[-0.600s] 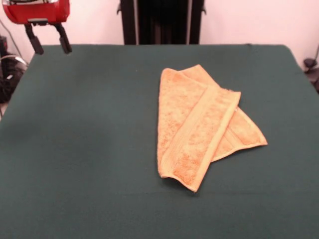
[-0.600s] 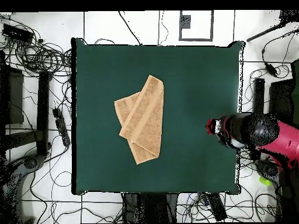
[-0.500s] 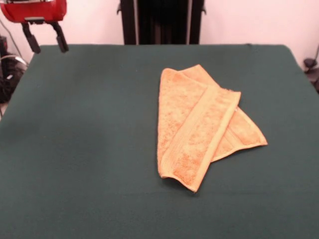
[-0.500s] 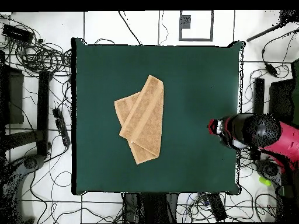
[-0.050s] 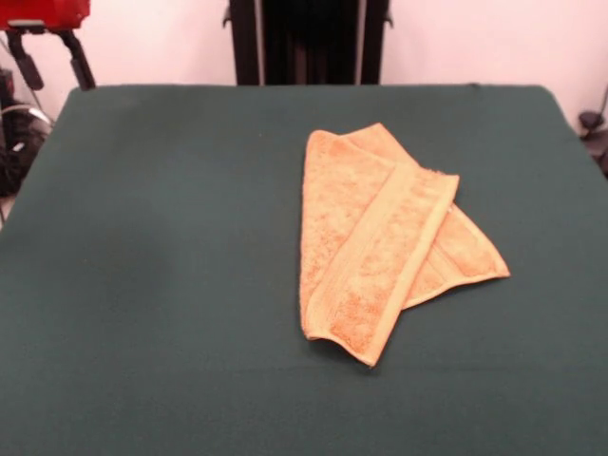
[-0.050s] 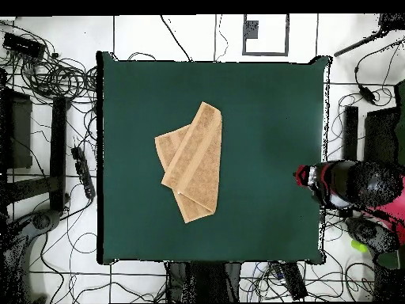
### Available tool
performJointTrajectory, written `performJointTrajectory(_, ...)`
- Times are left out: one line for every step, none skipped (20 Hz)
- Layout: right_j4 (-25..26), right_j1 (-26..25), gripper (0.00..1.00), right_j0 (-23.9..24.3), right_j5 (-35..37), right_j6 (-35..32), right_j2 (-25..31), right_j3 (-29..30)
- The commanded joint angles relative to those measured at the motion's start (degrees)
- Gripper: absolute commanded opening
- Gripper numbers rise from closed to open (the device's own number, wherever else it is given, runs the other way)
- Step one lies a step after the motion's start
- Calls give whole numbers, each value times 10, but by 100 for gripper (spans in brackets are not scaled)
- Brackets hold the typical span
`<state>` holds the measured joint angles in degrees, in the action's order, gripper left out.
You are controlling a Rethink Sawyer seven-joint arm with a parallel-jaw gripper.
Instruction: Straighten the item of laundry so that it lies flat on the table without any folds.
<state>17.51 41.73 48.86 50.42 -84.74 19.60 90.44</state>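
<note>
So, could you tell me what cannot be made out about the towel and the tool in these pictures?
- Towel: its lower layers, hidden in both views by the folded-over strip on top.
- Its label: not visible in either view.
- Tool: front view, its upper part is cut off by the top edge; overhead view, the arm's body covers its fingers.

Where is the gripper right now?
In the front view the gripper hangs open at the top left corner, off the table and well clear of the folded towel.

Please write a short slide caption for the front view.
Folded orange towel lying on the green table, with the open gripper raised at the table's far corner.
</note>
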Motion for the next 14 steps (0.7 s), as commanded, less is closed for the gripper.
performJointTrajectory(-29, -34, 100, -56, -24, -77, 22, 0)
performJointTrajectory(-28, -35, 100, -63, -27, -85, 18, -1)
performJointTrajectory(-28, -36, 100, -70, -25, -94, 13, -3)
performJointTrajectory(-30, -37, 100, -78, -23, -104, 8, -3)
performJointTrajectory(-30, -38, 100, -88, -23, -115, 2, -7)
performJointTrajectory(-31, -40, 100, -99, -23, -127, -5, -10)
performJointTrajectory(-31, -41, 100, -109, -23, -138, -11, -13)
performJointTrajectory(-32, -42, 100, -120, -23, -150, -17, -16)
performJointTrajectory(-30, -45, 100, -132, -20, -158, -25, -22)
performJointTrajectory(-30, -49, 100, -142, -21, -164, -31, -26)
performJointTrajectory(-37, -52, 100, -149, -25, -171, -36, -27)
performJointTrajectory(-44, -56, 100, -157, -29, -178, -41, -27)
performJointTrajectory(-50, -59, 100, -162, -38, -185, -43, -26)
performJointTrajectory(-56, -64, 100, -169, -45, -192, -48, -27)
